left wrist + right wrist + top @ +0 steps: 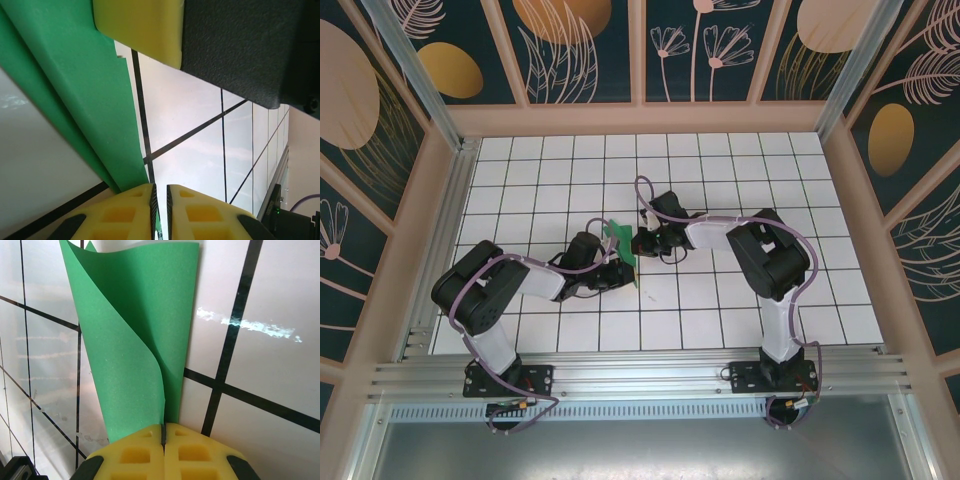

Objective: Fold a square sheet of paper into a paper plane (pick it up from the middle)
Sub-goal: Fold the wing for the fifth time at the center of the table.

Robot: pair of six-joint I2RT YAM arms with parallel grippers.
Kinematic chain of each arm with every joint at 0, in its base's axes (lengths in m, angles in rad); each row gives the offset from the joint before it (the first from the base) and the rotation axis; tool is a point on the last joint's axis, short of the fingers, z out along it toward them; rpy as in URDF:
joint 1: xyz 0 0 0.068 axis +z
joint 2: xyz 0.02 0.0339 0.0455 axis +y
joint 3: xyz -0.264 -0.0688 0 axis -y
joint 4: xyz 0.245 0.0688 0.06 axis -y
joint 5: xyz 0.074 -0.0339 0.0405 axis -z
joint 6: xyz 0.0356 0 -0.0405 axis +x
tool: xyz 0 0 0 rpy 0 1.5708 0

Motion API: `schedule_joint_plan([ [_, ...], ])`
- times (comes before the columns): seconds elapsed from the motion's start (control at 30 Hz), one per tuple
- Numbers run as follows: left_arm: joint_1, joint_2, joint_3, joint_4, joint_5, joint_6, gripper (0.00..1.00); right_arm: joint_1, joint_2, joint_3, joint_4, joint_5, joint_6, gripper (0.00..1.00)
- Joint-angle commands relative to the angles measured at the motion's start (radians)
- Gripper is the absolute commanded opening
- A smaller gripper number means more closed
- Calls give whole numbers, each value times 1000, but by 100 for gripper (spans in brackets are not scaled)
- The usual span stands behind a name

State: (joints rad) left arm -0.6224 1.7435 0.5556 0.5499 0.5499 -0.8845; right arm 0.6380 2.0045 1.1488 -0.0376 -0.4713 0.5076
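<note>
Between left hand (160, 192) and right hand (163, 430), only the right clenched on it: curled, doubled-over green sheet (135, 340).

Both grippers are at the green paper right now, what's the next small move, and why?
Probably close the left gripper fully on the square sheet of paper before either arm moves. Its jaws stand a sliver apart with the sheet's edge running down to them, while the right gripper pinches the curled sheet; a one-sided hold would likely let it flop.

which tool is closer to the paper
Right: the right tool is shut on the paper. The left tool meets the paper's edge with a slim gap showing, grip unclear.
</note>
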Motion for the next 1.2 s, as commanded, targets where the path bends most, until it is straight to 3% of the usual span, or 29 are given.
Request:
schedule_joint_plan([
  [0.0, -12, 6, 7, -41, 12, 14, 16, 9, 51, 11, -43, 62, 14, 1],
  [0.37, -44, 26, 88, -284, -106, 116, 11, 9, 62, 16, -59, 85, 26, 0],
  [0.67, -85, 58, 122, -371, -139, 146, 9, 7, 79, 31, -71, 93, 49, 0],
  [0.93, -84, -23, 67, -189, -52, 32, 12, 5, 82, 26, -66, 83, 58, 0],
  [1.17, -84, -64, 15, -2, -67, -96, 14, 6, 84, 19, -57, 72, 63, 0],
])
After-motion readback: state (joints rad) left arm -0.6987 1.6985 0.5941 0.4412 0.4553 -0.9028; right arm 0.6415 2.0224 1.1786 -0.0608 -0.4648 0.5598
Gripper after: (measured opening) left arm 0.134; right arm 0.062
